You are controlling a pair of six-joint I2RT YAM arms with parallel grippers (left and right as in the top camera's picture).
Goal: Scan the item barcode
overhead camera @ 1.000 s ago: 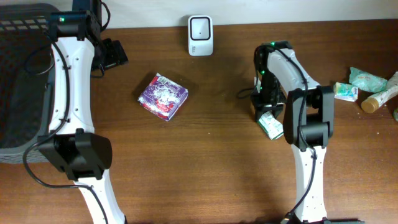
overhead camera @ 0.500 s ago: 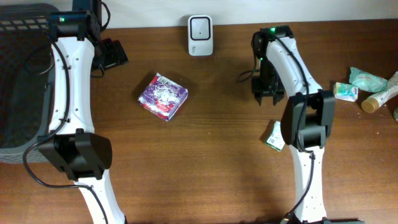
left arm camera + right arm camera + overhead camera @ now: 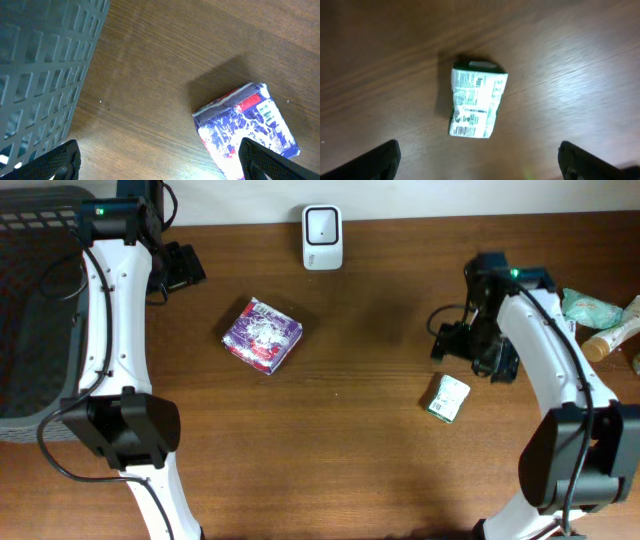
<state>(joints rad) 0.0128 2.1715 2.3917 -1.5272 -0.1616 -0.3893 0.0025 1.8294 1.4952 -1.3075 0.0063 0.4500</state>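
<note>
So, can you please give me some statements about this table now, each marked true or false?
1. The right gripper holds the green packet. False: its jaws are open and the packet lies free on the table.
2. In the overhead view, the purple box lies left of the green packet. True.
3. The purple box is inside the basket. False: it lies on the table beside the basket.
4. The white scanner stands near the table's far edge. True.
5. The left gripper is open and holds nothing. True.

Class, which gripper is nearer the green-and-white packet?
Right. The right gripper hovers just beyond the green-and-white packet; the left gripper is far off, beside the basket.
</note>
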